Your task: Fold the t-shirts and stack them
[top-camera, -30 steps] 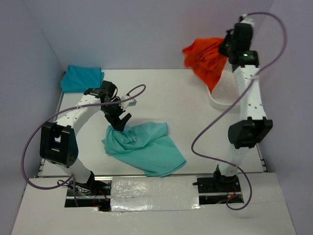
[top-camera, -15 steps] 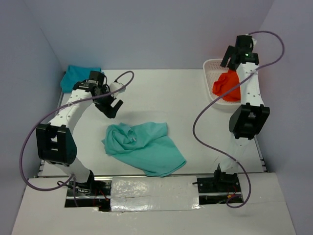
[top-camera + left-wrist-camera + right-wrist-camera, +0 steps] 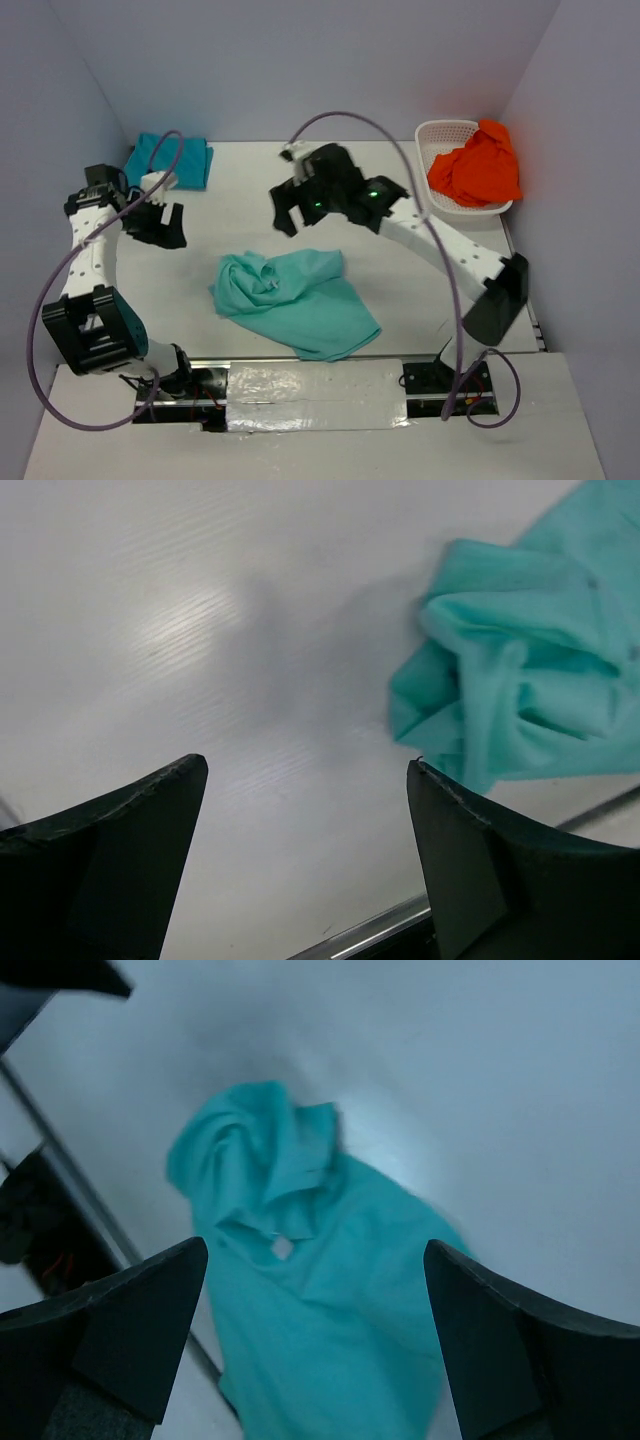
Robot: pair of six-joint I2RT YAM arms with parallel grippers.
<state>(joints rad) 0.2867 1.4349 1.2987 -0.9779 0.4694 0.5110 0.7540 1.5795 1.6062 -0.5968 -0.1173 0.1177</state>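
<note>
On your left, the left gripper [image 3: 163, 235] has swung away from the mint-aqua shirt [image 3: 300, 300] and now hangs wide and empty over bare table [image 3: 400, 270], near the teal shirt [image 3: 172, 160] at the far-left corner. The mint-aqua shirt lies crumpled at centre, its near hem close to the table's front edge. The right gripper [image 3: 292, 218] has dropped the orange shirt [image 3: 478, 170] into the basket [image 3: 440, 130] and crossed over, jaws spread and empty, just beyond the mint-aqua shirt. That one looks next for folding. You have room behind and beside it, little in front.
</note>
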